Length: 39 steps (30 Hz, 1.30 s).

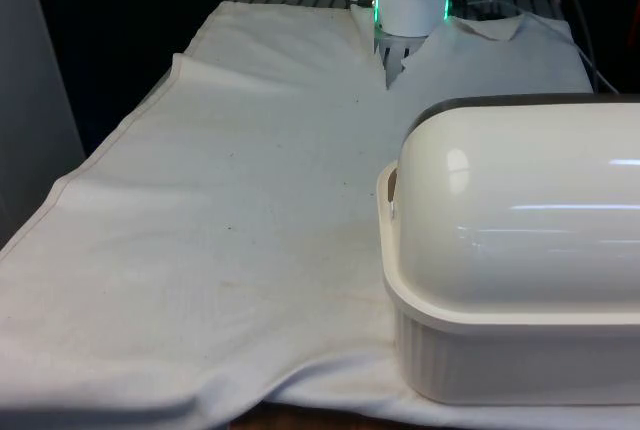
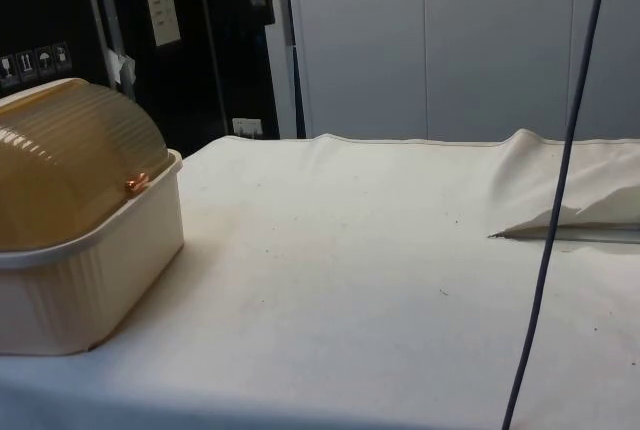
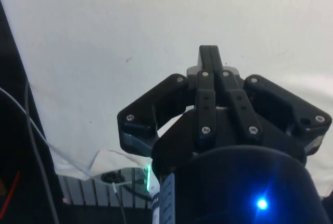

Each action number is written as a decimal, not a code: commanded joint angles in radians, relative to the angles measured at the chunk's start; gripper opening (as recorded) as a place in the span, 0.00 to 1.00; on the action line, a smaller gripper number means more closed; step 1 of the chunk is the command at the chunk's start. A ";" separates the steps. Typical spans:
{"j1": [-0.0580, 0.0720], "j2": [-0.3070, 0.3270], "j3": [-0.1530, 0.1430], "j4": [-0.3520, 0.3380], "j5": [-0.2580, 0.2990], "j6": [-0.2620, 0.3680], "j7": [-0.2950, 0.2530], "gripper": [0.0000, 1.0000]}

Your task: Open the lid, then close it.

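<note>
Front and side views across cloth (image 1: pixel 230 240).

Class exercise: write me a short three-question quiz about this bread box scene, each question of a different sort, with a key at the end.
1. True or false: the domed lid of the bread box is down on its base.
2. Multiple choice: what covers the table? A) a white cloth B) a green mat C) bare wood.
3. Fill in: in the wrist view, the gripper hangs over the ____, with its jaws together.

Key: 1 true; 2 A; 3 cloth.
</note>
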 commanded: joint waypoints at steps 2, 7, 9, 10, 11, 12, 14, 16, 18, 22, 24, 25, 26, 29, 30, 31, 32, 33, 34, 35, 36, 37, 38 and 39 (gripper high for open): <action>0.001 -0.015 0.002 -0.023 0.010 0.035 -0.007 0.00; 0.001 -0.027 0.006 -0.055 0.017 0.084 -0.016 0.00; 0.001 -0.031 0.008 -0.065 0.020 0.103 -0.019 0.00; 0.001 -0.033 0.010 -0.069 0.021 0.110 -0.021 0.00; 0.001 -0.034 0.011 -0.074 0.023 0.119 -0.022 0.00; 0.001 -0.036 0.012 -0.078 0.024 0.127 -0.024 0.00; 0.002 -0.037 0.014 -0.086 0.028 0.145 -0.027 0.00; 0.003 -0.039 0.017 -0.093 0.033 0.161 -0.030 0.00; 0.003 -0.039 0.019 -0.099 0.039 0.180 -0.035 0.00; 0.001 -0.033 0.022 -0.099 0.035 0.185 -0.035 0.00; 0.003 -0.038 0.027 -0.117 0.052 0.231 -0.045 0.00; 0.003 -0.037 0.028 -0.120 0.054 0.240 -0.047 0.00; 0.004 -0.037 0.029 -0.123 0.057 0.249 -0.049 0.00; 0.004 -0.036 0.033 -0.133 0.064 0.275 -0.055 0.00; 0.004 -0.035 0.036 -0.140 0.067 0.291 -0.058 0.00; 0.002 -0.033 0.033 -0.130 0.055 0.266 -0.051 0.00; 0.004 -0.035 0.036 -0.140 0.067 0.291 -0.058 0.00; 0.004 -0.034 0.039 -0.147 0.070 0.310 -0.061 0.00; 0.004 -0.033 0.040 -0.151 0.073 0.320 -0.063 0.00; 0.005 -0.032 0.042 -0.155 0.075 0.330 -0.065 0.00; 0.005 -0.031 0.044 -0.160 0.078 0.340 -0.068 0.00; 0.006 -0.030 0.045 -0.163 0.080 0.350 -0.070 0.00; 0.006 -0.029 0.047 -0.167 0.082 0.359 -0.073 0.00; 0.006 -0.026 0.052 -0.177 0.085 0.379 -0.076 0.00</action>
